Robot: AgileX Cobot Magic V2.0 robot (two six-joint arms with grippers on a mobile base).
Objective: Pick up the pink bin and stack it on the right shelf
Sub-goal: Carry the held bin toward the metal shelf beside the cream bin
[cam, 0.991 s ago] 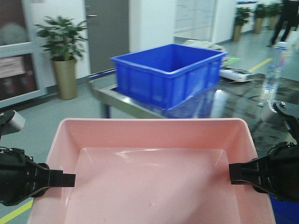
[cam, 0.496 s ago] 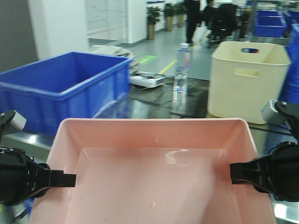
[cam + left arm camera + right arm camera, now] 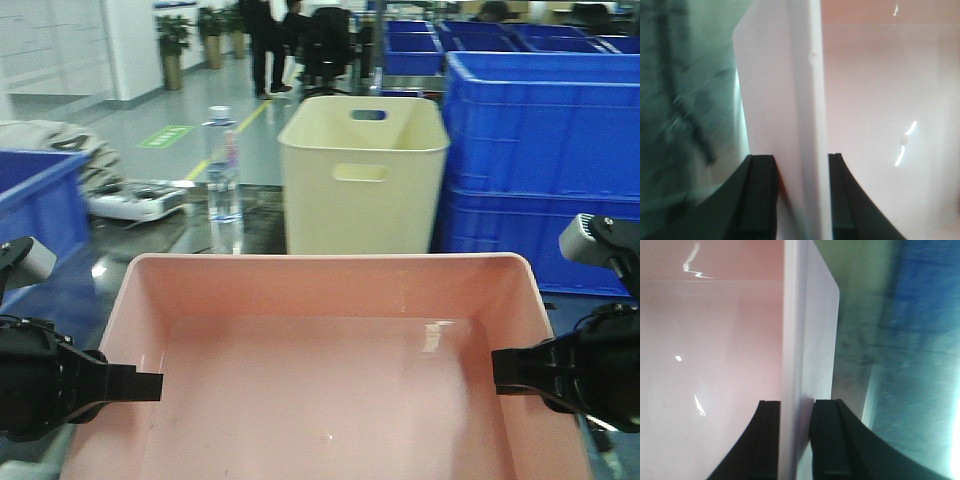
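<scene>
The pink bin (image 3: 325, 380) fills the lower front view, held up level between both arms. My left gripper (image 3: 140, 385) is shut on the bin's left wall; in the left wrist view (image 3: 801, 157) its jaws straddle the pale rim (image 3: 810, 90), one inside and one outside. My right gripper (image 3: 500, 368) is shut on the right wall, and the right wrist view (image 3: 796, 402) shows its jaws pinching the rim (image 3: 792, 315). The dark glossy tabletop of the right shelf (image 3: 255, 240) lies just beyond the bin's far edge. A yellow tape line shows on the floor beyond the table.
A tall cream bin with handle slots (image 3: 365, 175) stands on the tabletop straight ahead. A water bottle (image 3: 224, 170) stands left of it. Stacked blue crates (image 3: 545, 150) rise at the right, and another blue crate (image 3: 30, 200) sits at the left edge.
The whole view has swung to the right: the big blue crate slid off to the left, and the cream bin and stacked blue crates came in. Both grippers keep the same hold on the bin.
</scene>
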